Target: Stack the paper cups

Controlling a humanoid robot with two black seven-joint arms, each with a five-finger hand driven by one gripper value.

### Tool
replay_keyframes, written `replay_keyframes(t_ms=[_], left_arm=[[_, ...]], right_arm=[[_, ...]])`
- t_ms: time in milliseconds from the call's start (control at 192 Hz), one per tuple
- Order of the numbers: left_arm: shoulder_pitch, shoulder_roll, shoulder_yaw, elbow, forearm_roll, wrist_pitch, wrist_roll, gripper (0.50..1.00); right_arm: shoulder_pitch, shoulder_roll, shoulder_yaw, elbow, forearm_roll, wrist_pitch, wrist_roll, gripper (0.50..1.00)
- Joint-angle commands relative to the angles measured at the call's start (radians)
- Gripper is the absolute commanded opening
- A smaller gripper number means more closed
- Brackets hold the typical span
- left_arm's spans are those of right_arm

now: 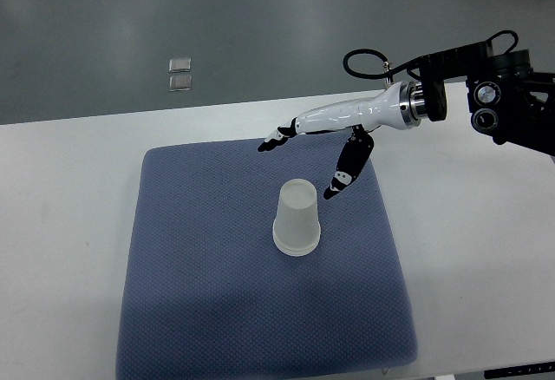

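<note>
A white paper cup (297,218) stands upside down, rim down, near the middle of a blue-grey textured fabric mat (199,311) that lies on the white counter (61,224); whether it is one cup or several nested cannot be told, though faint ridges show at its base. The right hand (316,150), white with black fingertips, reaches in from the right on a black arm (512,94) and hovers over the mat's far edge, up and right of the cup, its fingers spread wide and holding nothing, clear of the cup. On the grey floor beyond the counter lie two small clear square pieces (180,75).
</note>
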Motion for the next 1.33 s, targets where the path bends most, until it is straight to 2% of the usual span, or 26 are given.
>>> replay_keyframes(t_ms=[0,218,327,504,696,894,1325], left_arm=[[0.000,0.000,0.000,0.000,0.000,0.000,0.000,1.000],[0.000,0.000,0.000,0.000,0.000,0.000,0.000,1.000],[0.000,0.000,0.000,0.000,0.000,0.000,0.000,1.000],[0.000,0.000,0.000,0.000,0.000,0.000,0.000,1.000],[0.000,0.000,0.000,0.000,0.000,0.000,0.000,1.000],[0.000,0.000,0.000,0.000,0.000,0.000,0.000,1.000],[0.000,0.000,0.000,0.000,0.000,0.000,0.000,1.000]], right_arm=[[-0.011,0.002,0.003,-0.039,0.102,-0.032,0.006,0.924],[-0.089,0.025,0.001,-0.126,0.499,-0.079,-0.003,0.921],[-0.135,0.071,0.001,-0.215,0.722,-0.122,-0.011,0.921],[-0.193,0.157,0.006,-0.358,0.984,-0.168,-0.104,0.924],[-0.242,0.229,0.006,-0.490,1.312,-0.171,-0.195,0.924],[-0.248,0.245,0.004,-0.543,1.601,-0.173,-0.207,0.924],[-0.259,0.248,0.004,-0.566,1.637,-0.135,-0.192,0.926]])
